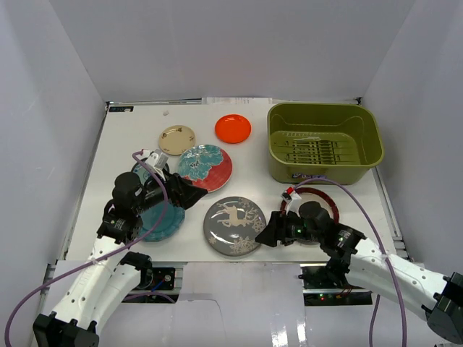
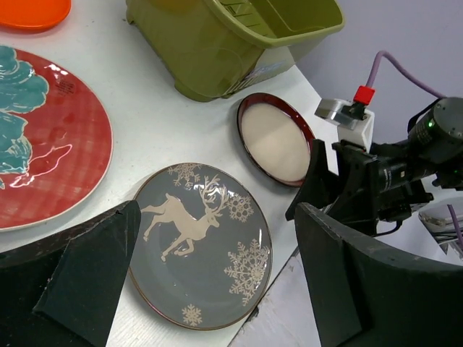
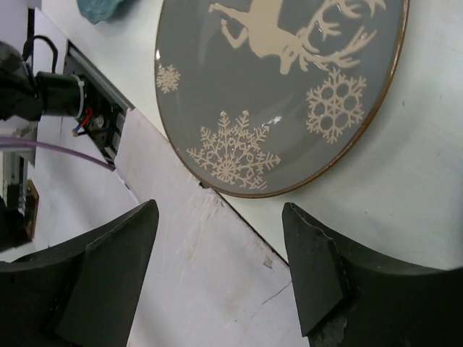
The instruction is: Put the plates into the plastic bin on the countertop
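White countertop [image 1: 255, 163] carries the deer plate [image 1: 233, 225] between the gaping left tool [image 1: 194, 194] and right tool [image 1: 269, 231], both empty.

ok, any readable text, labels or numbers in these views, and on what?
No text reads clearly.
On the plastic bin, the front label: too small and blurred to read.
On the teal-and-red floral plate, a dark mark: blurred, may not be text.

Top view: above the near edge, looking down over the whole countertop [image 1: 249, 166]. Left wrist: low, facing the far right corner. Right wrist: close over the near edge, perhaps facing left. All three share the grey deer plate [image 1: 233, 225].
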Controlling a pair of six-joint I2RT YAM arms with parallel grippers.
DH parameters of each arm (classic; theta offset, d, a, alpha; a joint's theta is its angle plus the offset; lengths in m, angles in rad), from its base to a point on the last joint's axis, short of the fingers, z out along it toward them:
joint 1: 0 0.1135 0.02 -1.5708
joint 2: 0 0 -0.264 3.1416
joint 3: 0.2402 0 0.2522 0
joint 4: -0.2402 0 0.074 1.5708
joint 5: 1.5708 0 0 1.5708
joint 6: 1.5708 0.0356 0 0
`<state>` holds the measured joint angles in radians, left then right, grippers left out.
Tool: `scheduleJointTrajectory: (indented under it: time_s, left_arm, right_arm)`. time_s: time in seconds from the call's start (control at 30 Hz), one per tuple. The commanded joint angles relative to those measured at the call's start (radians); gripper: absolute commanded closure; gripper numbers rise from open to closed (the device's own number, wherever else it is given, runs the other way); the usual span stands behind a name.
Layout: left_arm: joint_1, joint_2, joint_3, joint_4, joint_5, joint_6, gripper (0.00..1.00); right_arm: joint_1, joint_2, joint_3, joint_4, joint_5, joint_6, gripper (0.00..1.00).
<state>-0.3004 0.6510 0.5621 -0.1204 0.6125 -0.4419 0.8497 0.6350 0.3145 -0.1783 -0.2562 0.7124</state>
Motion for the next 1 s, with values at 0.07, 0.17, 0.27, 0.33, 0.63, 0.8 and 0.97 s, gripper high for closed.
scheduleJointTrajectory:
  time_s: [0.07, 0.17, 0.27, 0.33, 0.63, 0.8, 0.97]
  left_arm:
    - [0.004, -0.007, 0.03, -0.047, -0.022, 0.034, 0.02]
    - [0.003, 0.006, 0.032, -0.047, -0.03, 0.028, 0.02]
    - [0.003, 0.018, 0.032, -0.042, -0.019, 0.02, 0.02]
    - [0.004, 0.018, 0.028, -0.044, -0.016, 0.017, 0.02]
    - [0.004, 0.032, 0.035, -0.044, -0.019, 0.031, 0.02]
    - [0.004, 0.027, 0.033, -0.045, -0.037, 0.028, 0.02]
    - [0.004, 0.024, 0.03, -0.051, -0.089, 0.014, 0.02]
  right_arm:
    - [0.126, -0.001, -0.077, 0.142, 0.318, 0.231, 0.25]
    - [0.147, -0.001, -0.127, 0.152, 0.402, 0.309, 0.27]
    - [0.149, 0.035, -0.182, 0.252, 0.402, 0.372, 0.31]
    - [0.149, 0.072, -0.238, 0.377, 0.388, 0.395, 0.33]
    - [0.149, 0.356, -0.294, 0.657, 0.463, 0.567, 0.55]
    - [0.147, 0.287, -0.382, 0.676, 0.5, 0.642, 0.92]
    - [0.149, -0.039, -0.332, 0.38, 0.558, 0.575, 0.92]
